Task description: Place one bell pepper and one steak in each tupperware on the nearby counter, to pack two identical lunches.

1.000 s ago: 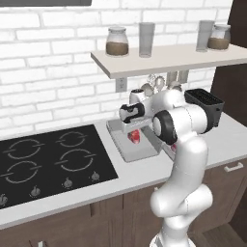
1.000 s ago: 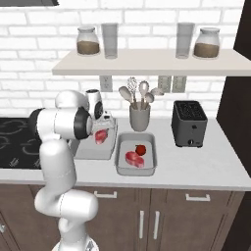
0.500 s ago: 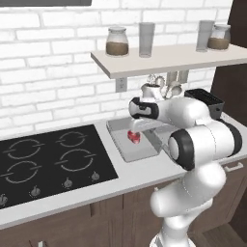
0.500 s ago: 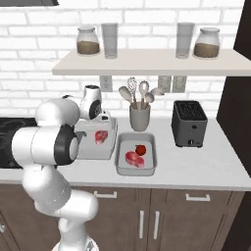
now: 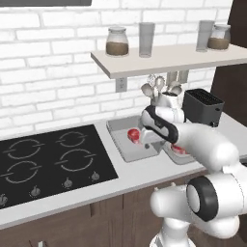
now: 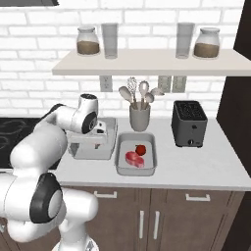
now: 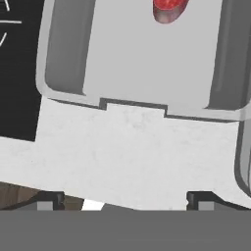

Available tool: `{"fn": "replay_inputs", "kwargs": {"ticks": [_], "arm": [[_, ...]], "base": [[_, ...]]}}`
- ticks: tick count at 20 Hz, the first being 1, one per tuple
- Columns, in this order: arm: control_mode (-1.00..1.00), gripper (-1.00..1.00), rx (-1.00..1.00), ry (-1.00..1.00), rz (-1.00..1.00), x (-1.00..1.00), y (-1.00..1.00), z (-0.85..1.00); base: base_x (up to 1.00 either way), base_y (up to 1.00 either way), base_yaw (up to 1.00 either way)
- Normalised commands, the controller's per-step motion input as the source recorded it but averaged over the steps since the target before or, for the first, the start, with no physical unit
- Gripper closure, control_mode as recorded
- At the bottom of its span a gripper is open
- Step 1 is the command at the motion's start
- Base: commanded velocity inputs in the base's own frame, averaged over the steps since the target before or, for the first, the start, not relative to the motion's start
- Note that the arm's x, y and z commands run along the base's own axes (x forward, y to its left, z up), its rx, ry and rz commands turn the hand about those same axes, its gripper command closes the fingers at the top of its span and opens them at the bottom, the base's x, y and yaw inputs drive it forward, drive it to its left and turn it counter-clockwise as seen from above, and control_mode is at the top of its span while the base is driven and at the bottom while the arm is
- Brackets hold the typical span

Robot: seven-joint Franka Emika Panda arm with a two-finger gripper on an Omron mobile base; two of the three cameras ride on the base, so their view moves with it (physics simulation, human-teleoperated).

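On the pale bench (image 6: 206, 166) beside the stovetop (image 5: 48, 159), the gripper (image 7: 125, 198) hangs with jaws released over the near tupperware (image 7: 132, 59), whose red item (image 7: 168, 9) could be nudged by a misaligned descent.

White brick wall (image 6: 29, 73) carries a pale shelf (image 6: 147, 62) (jars and glasses on it). Brown cabinets (image 6: 186, 215) sit under the light table (image 6: 206, 169).

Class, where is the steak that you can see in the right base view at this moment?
The steak lies in the right-hand tupperware, just in front of a bell pepper, below the utensil holder.
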Motion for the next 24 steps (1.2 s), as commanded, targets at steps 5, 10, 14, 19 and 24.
{"fn": "replay_inputs", "kwargs": {"ticks": [5,10,14,19,24], "arm": [[-1.00,-1.00,0.00,0.00,-0.13,-0.95,0.00,0.77],[-1.00,-1.00,0.00,-0.01,-0.13,-0.92,-0.09,0.64],[-1.00,-1.00,0.00,-0.02,-0.04,-0.84,-0.07,0.08],[-1.00,-1.00,0.00,0.01,0.00,-0.06,-0.02,-0.03],[-1.00,-1.00,0.00,0.00,0.00,0.00,0.00,0.00]], "base": [[0.00,0.00,0.00],[0.00,0.00,0.00],[0.00,0.00,0.00],[0.00,0.00,0.00],[0.00,0.00,0.00]]}}
